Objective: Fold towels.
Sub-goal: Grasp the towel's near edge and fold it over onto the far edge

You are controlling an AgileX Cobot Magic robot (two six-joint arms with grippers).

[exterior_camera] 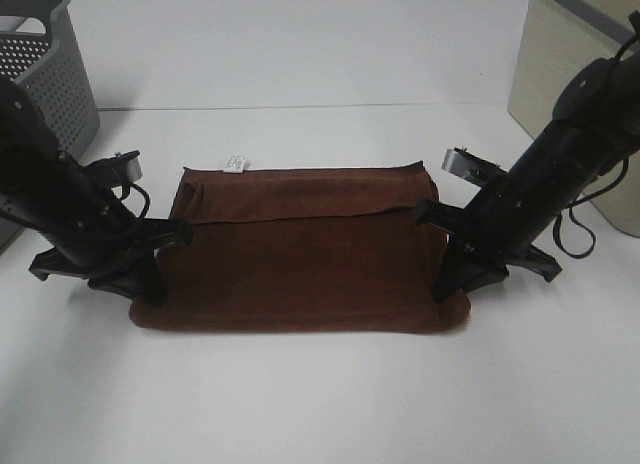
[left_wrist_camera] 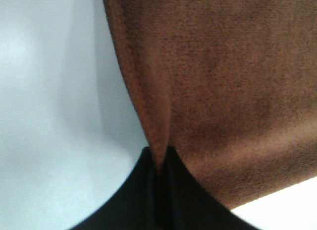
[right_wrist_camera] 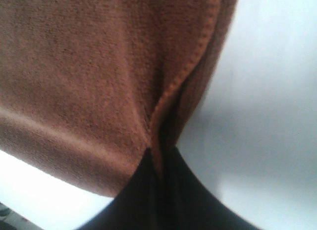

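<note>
A brown towel (exterior_camera: 300, 254) lies on the white table, folded over once, with a white tag (exterior_camera: 236, 162) at its far left corner. My left gripper (exterior_camera: 150, 284) is shut on the towel's left edge near the front; the left wrist view shows the towel (left_wrist_camera: 223, 91) with its hem pinched between the black fingers (left_wrist_camera: 143, 195). My right gripper (exterior_camera: 448, 284) is shut on the towel's right edge near the front; the right wrist view shows the towel (right_wrist_camera: 89, 71) and its stitched hem clamped between the fingers (right_wrist_camera: 143, 195).
A grey perforated basket (exterior_camera: 40, 74) stands at the far left. A beige box (exterior_camera: 570, 94) stands at the far right behind the right arm. The white table (exterior_camera: 320, 404) stretches in front of the towel.
</note>
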